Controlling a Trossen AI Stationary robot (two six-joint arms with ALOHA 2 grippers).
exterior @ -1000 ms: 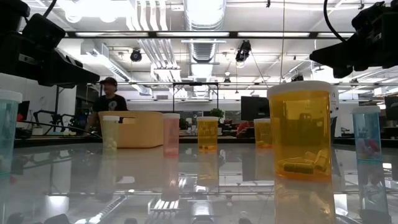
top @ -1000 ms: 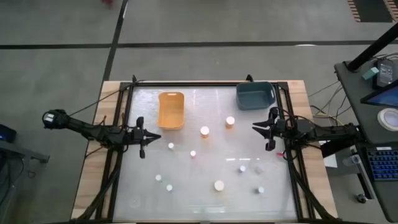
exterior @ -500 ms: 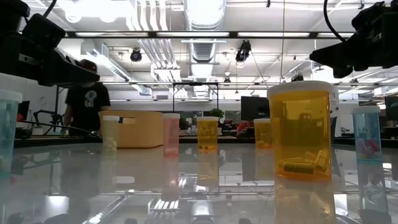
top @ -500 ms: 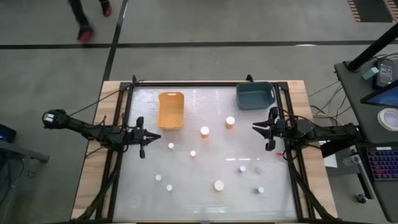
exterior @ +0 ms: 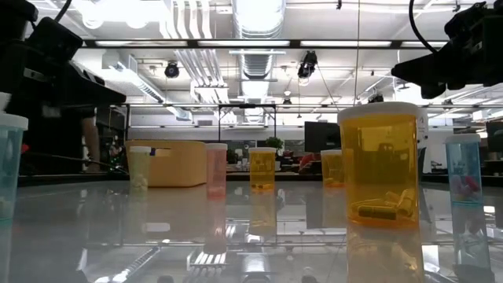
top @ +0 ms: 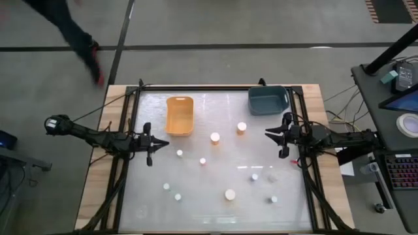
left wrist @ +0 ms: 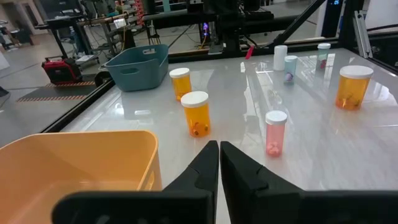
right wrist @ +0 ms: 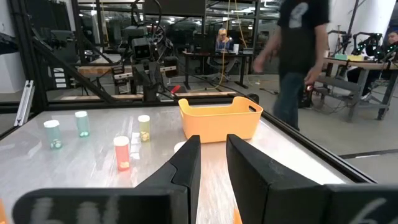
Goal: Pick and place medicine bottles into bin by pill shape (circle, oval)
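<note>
Several medicine bottles with white caps stand upright on the glossy table, among them two orange ones (top: 215, 138) (top: 241, 128), a pink one (top: 202, 161) and a wide orange one (top: 230, 194) near the front edge. The left wrist view shows the orange bottle (left wrist: 196, 114) and the pink one (left wrist: 275, 132) ahead of my left gripper (left wrist: 219, 148). My left gripper (top: 166, 143) hovers shut at the table's left side, beside the orange bin (top: 180, 115). My right gripper (top: 267, 134) hovers part open at the right side, below the blue bin (top: 268, 99). Neither holds anything.
The orange bin (right wrist: 221, 118) and the blue bin (left wrist: 138, 65) sit at the far edge. A black frame (top: 124, 170) borders the table. A person (right wrist: 298, 56) moves about beyond the far edge. Bare table lies between the bottles at the middle.
Both arms and all bottles have kept still. A person beyond the table's far edge has walked toward the left.
</note>
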